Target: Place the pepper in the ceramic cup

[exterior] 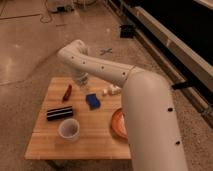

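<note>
The pepper (67, 92) is a small slim red thing lying on the wooden table (95, 142) near its back left. The ceramic cup (69, 129) is white and round and stands upright near the table's front left, well in front of the pepper. My gripper (81, 80) hangs from the white arm over the back of the table, just right of the pepper and behind the blue block. It holds nothing that I can see.
A blue rectangular block (92, 100) lies mid-table. A black bar (60, 113) lies between the pepper and the cup. Small white pieces (110, 91) sit at the back right. An orange bowl (118, 124) at the right is partly hidden by my arm.
</note>
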{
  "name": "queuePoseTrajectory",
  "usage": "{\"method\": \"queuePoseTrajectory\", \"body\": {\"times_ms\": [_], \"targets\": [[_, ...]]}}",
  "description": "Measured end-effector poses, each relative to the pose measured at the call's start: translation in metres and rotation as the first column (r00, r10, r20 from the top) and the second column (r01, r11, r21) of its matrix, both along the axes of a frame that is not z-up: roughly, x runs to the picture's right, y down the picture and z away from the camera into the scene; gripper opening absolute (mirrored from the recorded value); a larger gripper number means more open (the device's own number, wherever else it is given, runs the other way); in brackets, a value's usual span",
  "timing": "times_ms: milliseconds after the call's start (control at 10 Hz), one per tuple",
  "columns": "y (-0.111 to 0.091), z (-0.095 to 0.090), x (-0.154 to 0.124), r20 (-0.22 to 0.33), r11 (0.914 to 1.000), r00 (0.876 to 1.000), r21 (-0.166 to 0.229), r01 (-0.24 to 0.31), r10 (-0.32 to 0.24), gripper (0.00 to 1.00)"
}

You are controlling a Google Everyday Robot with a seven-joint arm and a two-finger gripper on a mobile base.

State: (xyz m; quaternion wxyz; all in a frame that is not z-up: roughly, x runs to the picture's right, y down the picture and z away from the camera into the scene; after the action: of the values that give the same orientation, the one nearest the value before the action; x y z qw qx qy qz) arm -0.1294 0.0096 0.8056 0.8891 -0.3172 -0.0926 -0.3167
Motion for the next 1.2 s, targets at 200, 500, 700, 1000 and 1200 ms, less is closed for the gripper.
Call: {"method": "queuePoseTrajectory", "body": {"times_ms": [200,500,700,1000,1200], "targets": [[0.0,0.009,-0.018,0.005,0.9999,1.0,0.009,0.005,-0.005,0.41],[0.009,0.011,-0.015,0.0,0.9999,1.0,0.007,0.016,-0.016,0.41],[0.007,0.004,-0.016,-0.009,1.0,1.0,-0.001,0.009,-0.009,0.41],[0.013,0.032,-0.03,0.006,1.0,1.0,0.0,0.0,0.0,0.41],[0.019,0.04,-0.025,-0.018,1.0,1.0,-0.002,0.001,-0.001,0.41]]}}
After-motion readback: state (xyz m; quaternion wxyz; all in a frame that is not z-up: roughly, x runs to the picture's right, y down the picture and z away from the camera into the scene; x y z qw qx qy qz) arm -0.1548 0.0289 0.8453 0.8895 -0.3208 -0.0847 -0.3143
